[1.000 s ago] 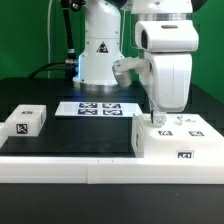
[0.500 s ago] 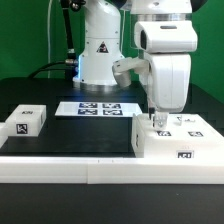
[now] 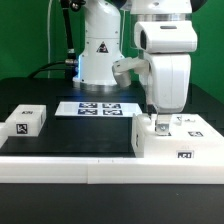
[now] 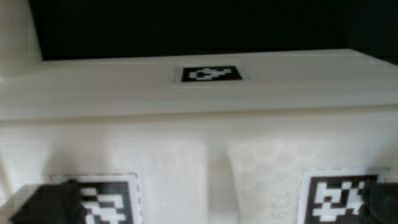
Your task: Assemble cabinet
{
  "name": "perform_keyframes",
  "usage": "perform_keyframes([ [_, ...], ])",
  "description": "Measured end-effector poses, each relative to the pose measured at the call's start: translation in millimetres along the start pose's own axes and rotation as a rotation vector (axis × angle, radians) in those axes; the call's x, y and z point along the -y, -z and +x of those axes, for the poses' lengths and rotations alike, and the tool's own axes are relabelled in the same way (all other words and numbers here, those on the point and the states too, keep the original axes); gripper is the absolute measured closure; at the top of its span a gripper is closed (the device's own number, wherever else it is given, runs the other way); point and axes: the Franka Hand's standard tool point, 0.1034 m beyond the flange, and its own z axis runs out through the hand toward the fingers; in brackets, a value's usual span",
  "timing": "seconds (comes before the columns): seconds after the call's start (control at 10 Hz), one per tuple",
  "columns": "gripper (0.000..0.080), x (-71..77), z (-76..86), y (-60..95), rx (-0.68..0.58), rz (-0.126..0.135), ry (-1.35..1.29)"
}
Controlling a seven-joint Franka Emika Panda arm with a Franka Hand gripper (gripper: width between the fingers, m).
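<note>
Desk of flat black board holds everything. A big white robot arm hangs over the big white plastic box cabinet on the exterior view's right. A flat white marker board lies in the middle, a small white block at that view's left. The tool is down at the cabinet's top, spread open.

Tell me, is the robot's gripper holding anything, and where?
No, nothing. The gripper sits at the top of the big white plastic cabinet box, open and empty.
</note>
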Motion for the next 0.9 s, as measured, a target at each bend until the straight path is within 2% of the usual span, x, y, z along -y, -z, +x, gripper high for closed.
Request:
perform_keyframes([
  [0.1, 0.0003, 1.8, -0.8, 2.7, 0.0, -0.009, -0.051],
  [0.3, 0.0002, 18.8, -2.4, 15.0, 0.007, -0.029, -0.192],
  [0.5, 0.0002, 31.0, 9.9, 18.3, -0.001, -0.05, -0.331],
  [0.6, 0.0002, 34.3, 16.3, 18.8, -0.005, -0.056, -0.375],
  [0.9, 0.0002, 34.2, 15.8, 17.3, -0.007, -0.053, -0.403],
])
